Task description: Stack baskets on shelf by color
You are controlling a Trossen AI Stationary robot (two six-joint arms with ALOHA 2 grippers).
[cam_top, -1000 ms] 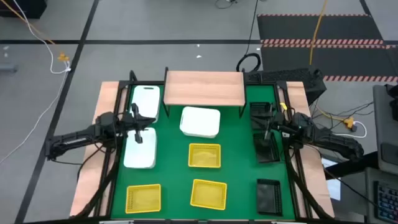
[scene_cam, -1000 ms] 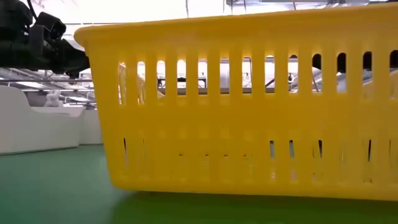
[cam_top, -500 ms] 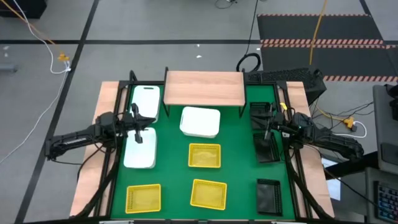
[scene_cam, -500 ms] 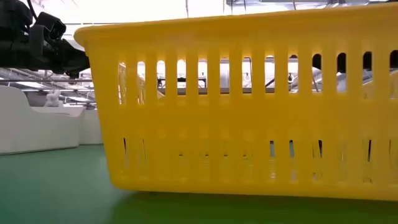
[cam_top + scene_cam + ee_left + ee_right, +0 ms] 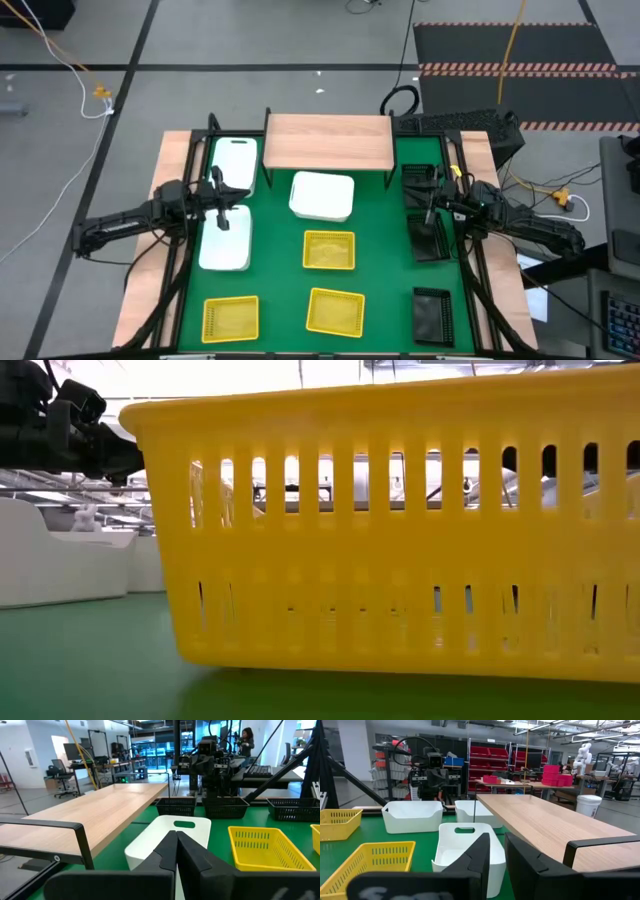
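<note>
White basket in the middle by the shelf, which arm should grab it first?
Probably left: both arms flank it about equally, but the left pincer hovers among the white baskets, and the middle white basket belongs with them.

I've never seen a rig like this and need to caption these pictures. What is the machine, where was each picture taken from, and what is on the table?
It is a robot with two dark arms at a table, each ending in a two-finger gripper. One picture looks straight down. One sits at table height and is filled by a yellow slotted plastic basket. The other two look out from the arms' wrists.

On the green mat lie three white solid plastic baskets, three yellow ones and three black mesh baskets. At the far edge stands a low light-brown wooden shelf, with nothing on it.

The left gripper, fingers shut, hovers at the left side. The right gripper, fingers slightly apart, hovers at the right. Neither holds anything.
</note>
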